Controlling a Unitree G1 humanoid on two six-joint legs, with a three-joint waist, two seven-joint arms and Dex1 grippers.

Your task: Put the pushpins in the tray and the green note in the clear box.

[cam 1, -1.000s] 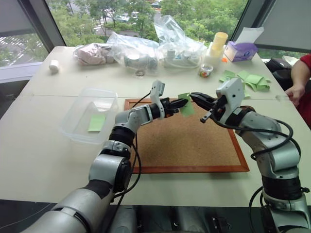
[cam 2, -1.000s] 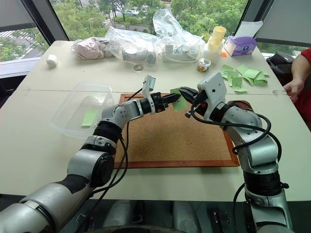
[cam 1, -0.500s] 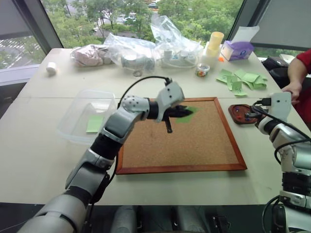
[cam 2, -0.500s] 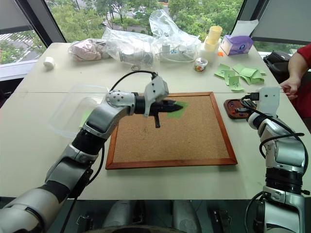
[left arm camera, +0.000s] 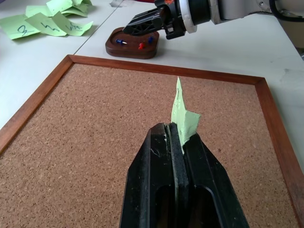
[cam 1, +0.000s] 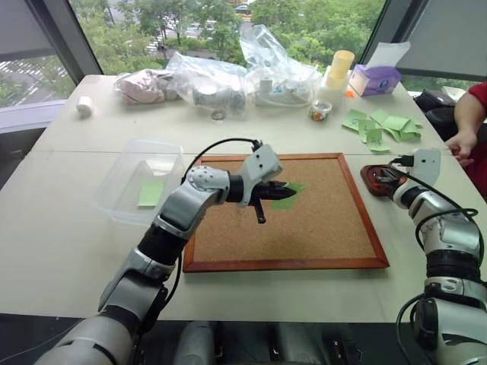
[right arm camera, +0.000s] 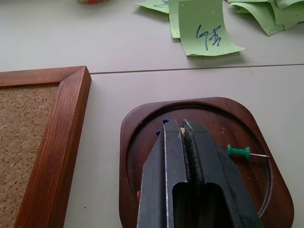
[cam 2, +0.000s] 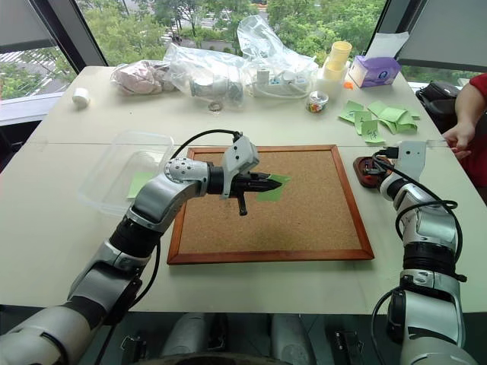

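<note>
- Clear plastic forms the box [cam 1: 141,181] on the left of the table [cam 1: 68,228]; a green slip lies inside it, its markings too faint to make out.
- Left claw [left arm camera: 176,130] hangs over the corkboard [cam 1: 304,228] with its two black fingers pressed together on the green note [left arm camera: 183,116]. The note stands up edge-on from the tips, so any writing on it cannot be read, and its lower part is hidden between the fingers.
- Loose green papers [cam 1: 380,125] lie in a heap on the table beyond the board's far right corner.
- Small reddish-brown tray [right arm camera: 237,123] sits on the table just right of the corkboard's frame, apart from it.
- Right claw [right arm camera: 181,124] is low over the tray, its fingers almost together with only a thin slit between them; nothing can be seen held there, and whether the tips touch the tray floor cannot be told.
- Pushpins lie in the tray: a green one [right arm camera: 238,152] beside the claw, blue heads peeping out at its tip, a red one mostly hidden behind it.
- At the right edge, a person's hand [cam 1: 460,144] rests on the table, the arm cut off.
</note>
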